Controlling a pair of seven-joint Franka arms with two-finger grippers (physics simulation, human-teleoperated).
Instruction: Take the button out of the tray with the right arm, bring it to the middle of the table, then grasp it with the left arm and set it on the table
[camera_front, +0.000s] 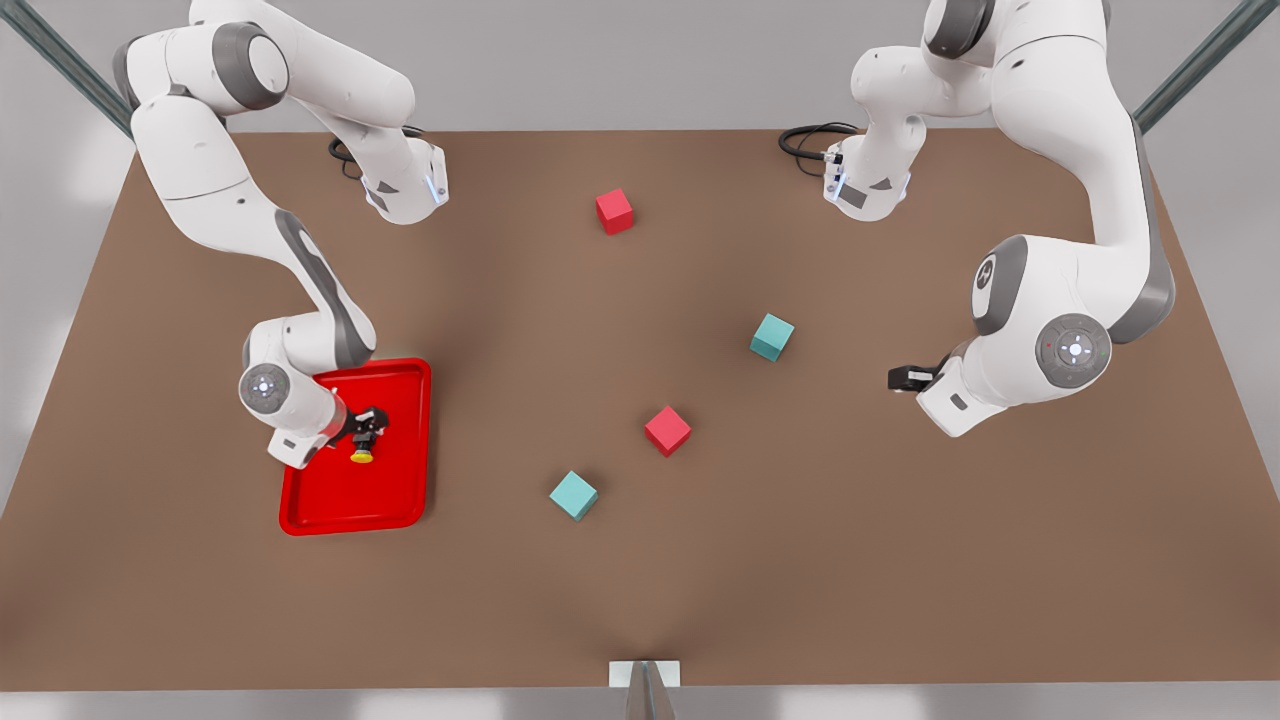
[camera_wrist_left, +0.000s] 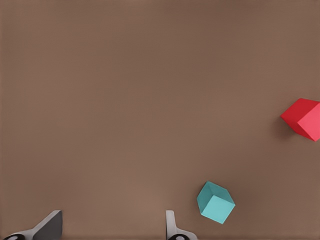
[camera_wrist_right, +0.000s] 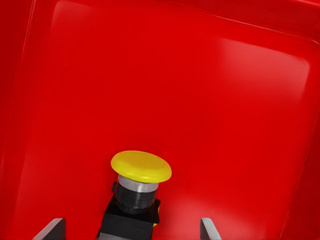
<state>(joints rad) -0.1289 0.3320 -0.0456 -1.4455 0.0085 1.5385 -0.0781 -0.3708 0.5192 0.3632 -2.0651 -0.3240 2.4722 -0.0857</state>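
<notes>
The button (camera_front: 361, 455), a yellow cap on a black body, lies in the red tray (camera_front: 400, 500) at the front view's left. In the right wrist view the button (camera_wrist_right: 141, 167) has its cap pointing away from the wrist. My right gripper (camera_front: 366, 426) is down in the tray, open, its fingertips (camera_wrist_right: 52, 229) standing wide on either side of the button's black body without touching it. At the front view's right, my left gripper (camera_front: 903, 378) waits open above the bare table (camera_front: 900, 560), with its fingertips (camera_wrist_left: 50, 226) spread apart over the brown surface.
Two red cubes (camera_front: 614, 211) (camera_front: 667, 430) and two teal cubes (camera_front: 771, 336) (camera_front: 573, 495) are scattered across the middle of the table. The left wrist view takes in a teal cube (camera_wrist_left: 215, 202) and a red cube (camera_wrist_left: 302, 119).
</notes>
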